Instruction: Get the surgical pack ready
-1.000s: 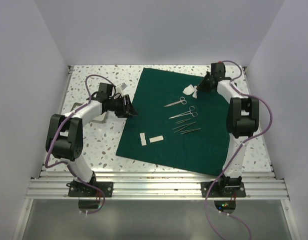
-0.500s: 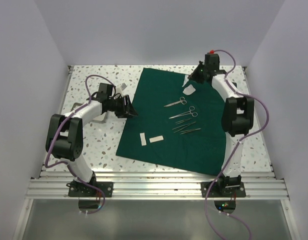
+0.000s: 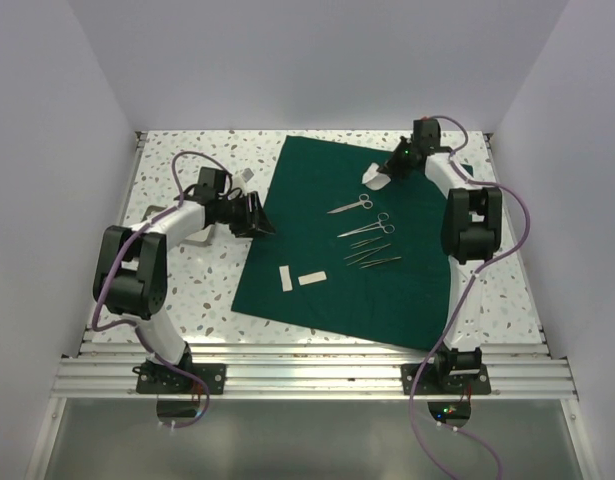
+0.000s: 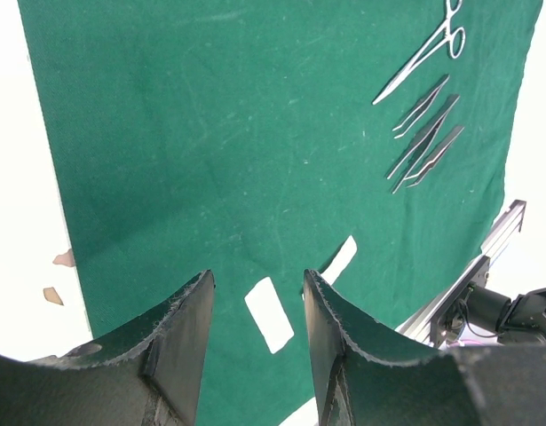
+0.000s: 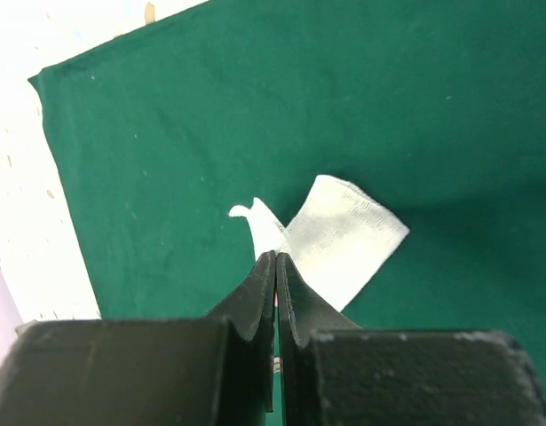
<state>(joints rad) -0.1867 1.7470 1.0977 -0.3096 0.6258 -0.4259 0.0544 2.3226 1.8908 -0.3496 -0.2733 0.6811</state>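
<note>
Green cloth forms the drape (image 3: 327,270), spread flat on the speckled worktop (image 3: 187,290). Near the drape's far right corner the right pincer (image 5: 277,257) is clamped tight on the edge of a white gauze piece (image 5: 348,240). At the drape's left edge the left pincer (image 4: 257,280) is partly open, holding nothing. Scissors (image 3: 350,205), forceps (image 3: 372,258) and two gauze strips (image 3: 299,277) lie mid-drape.

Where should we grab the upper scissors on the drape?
Probably the shank just below the finger rings, coming straight down from above. The upper scissors lie flat on the green drape, blades shut, rings at the right end. Close across the thin shank, not along it.
</note>
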